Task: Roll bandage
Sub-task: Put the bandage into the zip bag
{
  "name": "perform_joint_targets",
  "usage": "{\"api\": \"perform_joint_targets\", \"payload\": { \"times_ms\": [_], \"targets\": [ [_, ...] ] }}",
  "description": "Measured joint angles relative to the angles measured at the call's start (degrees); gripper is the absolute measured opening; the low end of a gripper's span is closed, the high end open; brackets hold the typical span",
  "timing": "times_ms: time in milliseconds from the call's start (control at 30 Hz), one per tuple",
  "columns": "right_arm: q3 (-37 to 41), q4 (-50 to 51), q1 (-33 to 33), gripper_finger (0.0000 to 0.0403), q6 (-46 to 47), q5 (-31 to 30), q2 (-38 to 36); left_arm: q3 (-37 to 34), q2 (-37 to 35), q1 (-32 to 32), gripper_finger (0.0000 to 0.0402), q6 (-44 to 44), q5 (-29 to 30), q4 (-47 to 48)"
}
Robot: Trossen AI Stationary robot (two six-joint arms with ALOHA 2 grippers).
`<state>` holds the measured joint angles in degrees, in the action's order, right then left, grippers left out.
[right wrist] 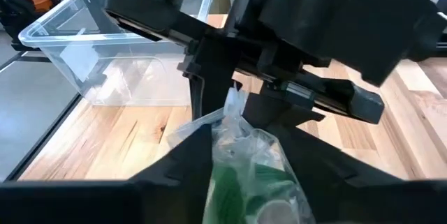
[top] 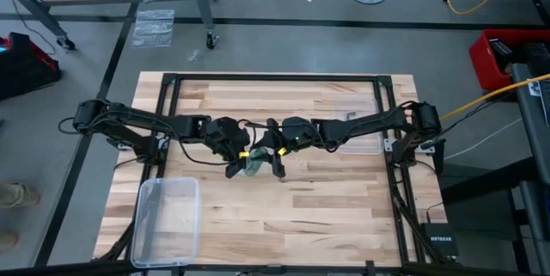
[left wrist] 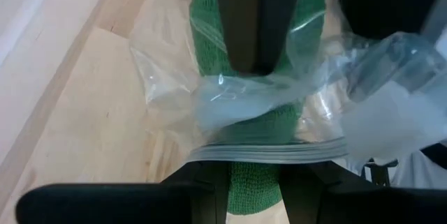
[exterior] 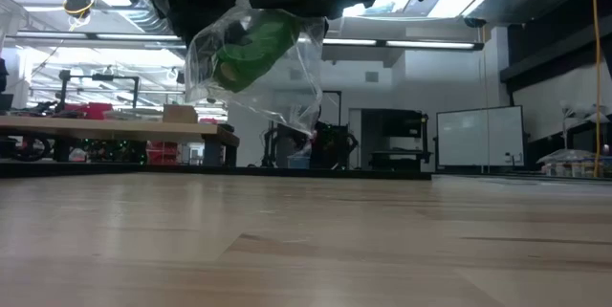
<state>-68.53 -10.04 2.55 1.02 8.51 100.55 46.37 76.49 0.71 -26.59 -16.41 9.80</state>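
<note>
- Butcher-block planks make up the tabletop [top: 326, 199], framed by dark rails, with grey floor around it and a workshop room behind in the low view.
- Both arms meet over the tabletop's middle, the left arm reaching in from the left and the right arm from the right.
- Between them hangs a clear plastic bag [exterior: 251, 58], lifted well clear of the wood.
- Inside the bag sits the bandage [exterior: 252, 51], a bright green roll of knitted fabric; the left wrist view shows its green weave [left wrist: 255, 130] through the crinkled film.
- The left gripper [top: 234, 166] is closed on the bag, pinching film and green roll between its fingers.
- The right gripper [top: 277, 164] is at the bag's other side, its fingers on either side of the bag's top; whether they actually pinch it cannot be told.
- A clear plastic box [top: 168, 220] rests at the tabletop's near-left corner, well apart from both grippers.
</note>
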Motion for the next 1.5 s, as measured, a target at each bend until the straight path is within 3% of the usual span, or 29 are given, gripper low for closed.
{"api": "perform_joint_targets", "payload": {
  "times_ms": [467,667,1100,1500],
  "targets": [
    [0.0,0.1,0.0,0.0008,0.1,0.0,0.0,0.0,0.0,0.0,0.0084,0.0,0.0,0.1],
    [0.0,0.2,0.0,0.0006,0.2,0.1,-0.1,-0.1,0.0,0.1,0.0103,3.5,0.4,0.1],
    [0.1,1.7,0.1,0.0003,0.2,-0.2,-0.1,-0.1,0.0,0.1,0.0179,10.9,10.5,-0.4],
    [0.1,8.0,0.1,0.0001,-1.3,-9.3,-5.2,0.0,-0.1,1.9,0.0175,12.1,10.8,-0.6]
  ]
}}
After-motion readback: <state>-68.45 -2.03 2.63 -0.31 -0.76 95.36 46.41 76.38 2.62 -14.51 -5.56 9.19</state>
